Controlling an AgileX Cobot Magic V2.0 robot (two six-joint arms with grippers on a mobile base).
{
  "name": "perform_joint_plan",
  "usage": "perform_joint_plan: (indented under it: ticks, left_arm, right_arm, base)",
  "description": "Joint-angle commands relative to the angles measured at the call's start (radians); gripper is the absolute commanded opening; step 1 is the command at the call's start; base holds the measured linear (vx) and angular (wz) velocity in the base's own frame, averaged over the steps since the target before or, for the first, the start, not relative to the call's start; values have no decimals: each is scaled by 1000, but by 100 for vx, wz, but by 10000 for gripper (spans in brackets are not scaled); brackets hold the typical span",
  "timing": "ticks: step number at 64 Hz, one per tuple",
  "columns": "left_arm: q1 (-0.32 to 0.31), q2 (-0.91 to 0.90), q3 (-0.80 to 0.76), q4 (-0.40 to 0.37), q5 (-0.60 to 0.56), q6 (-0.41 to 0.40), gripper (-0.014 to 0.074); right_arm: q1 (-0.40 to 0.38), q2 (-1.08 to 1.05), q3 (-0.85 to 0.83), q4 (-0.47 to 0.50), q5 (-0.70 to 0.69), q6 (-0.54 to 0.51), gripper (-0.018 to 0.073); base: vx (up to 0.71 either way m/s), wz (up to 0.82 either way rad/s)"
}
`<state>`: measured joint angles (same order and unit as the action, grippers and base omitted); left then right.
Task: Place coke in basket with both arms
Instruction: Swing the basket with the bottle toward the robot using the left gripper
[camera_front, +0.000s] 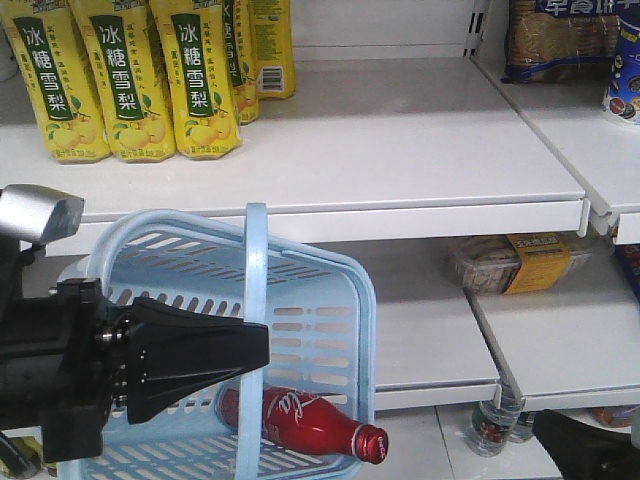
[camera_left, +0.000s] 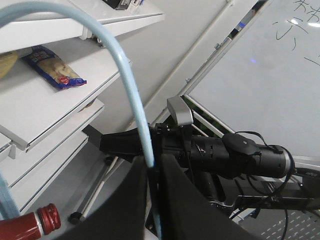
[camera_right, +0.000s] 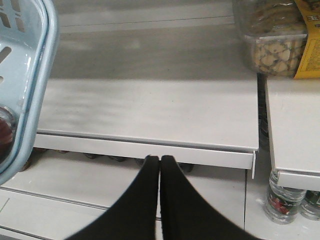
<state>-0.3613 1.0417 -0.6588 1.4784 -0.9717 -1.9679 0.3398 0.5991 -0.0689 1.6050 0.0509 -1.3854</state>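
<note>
The light-blue basket (camera_front: 330, 300) hangs tilted in front of the shelves, and its hoop handle (camera_front: 255, 290) stands upright. My left gripper (camera_front: 262, 345) reaches in from the left and is shut on that handle (camera_left: 135, 100); in the left wrist view the left gripper (camera_left: 152, 164) clamps the thin blue band. The red coke (camera_front: 300, 418) lies on its side in the basket's lower corner, its cap (camera_left: 50, 217) poking past the rim. My right gripper (camera_right: 159, 158) is shut on nothing, to the right of the basket rim (camera_right: 37, 100), low in front of a shelf edge.
Yellow drink bottles (camera_front: 130, 80) stand on the upper shelf. A clear snack box (camera_front: 510, 262) lies on the middle shelf to the right. Small bottles (camera_right: 282, 202) stand under that shelf. The right arm (camera_left: 235, 155) stretches toward the shelves beyond the handle.
</note>
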Motion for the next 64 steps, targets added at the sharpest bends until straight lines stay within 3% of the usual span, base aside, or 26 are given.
perform_joint_plan:
  ticks: [1, 6, 14, 22, 34, 49, 57, 64]
  left_arm:
    - [-1, -22, -36, -131, 16, 96, -6]
    - [-1, -23, -13, -192, 39, 217, -6]
    - [-1, -24, 64, -397, 64, 433, -6]
    - [-1, -32, 97, -464, 68, 605, -6]
    - [-1, -66, 139, -543, 131, 731, -6]
    - [-1, -104, 224, -816, 288, 884, -6]
    - [-1, -150, 262, -841, 356, 975, -6]
    - [-1, -199, 287, -855, 394, 1002, -6]
  right_arm:
    - [1, 2, -26, 2, 9, 0, -5]
    - [1, 2, -26, 2, 9, 0, -5]
    - [1, 2, -26, 2, 9, 0, -5]
    - [1, 2, -26, 2, 9, 0, -5]
    - [1, 2, -26, 2, 9, 0, -5]
    - [1, 2, -26, 2, 9, 0, -5]
    - [1, 2, -26, 2, 9, 0, -5]
    - [1, 2, -26, 2, 9, 0, -5]
  base:
    - [0, 0]
    - [0, 0]
    - [0, 0]
    - [0, 0]
    - [0, 0]
    - [0, 0]
    - [0, 0]
    - [0, 0]
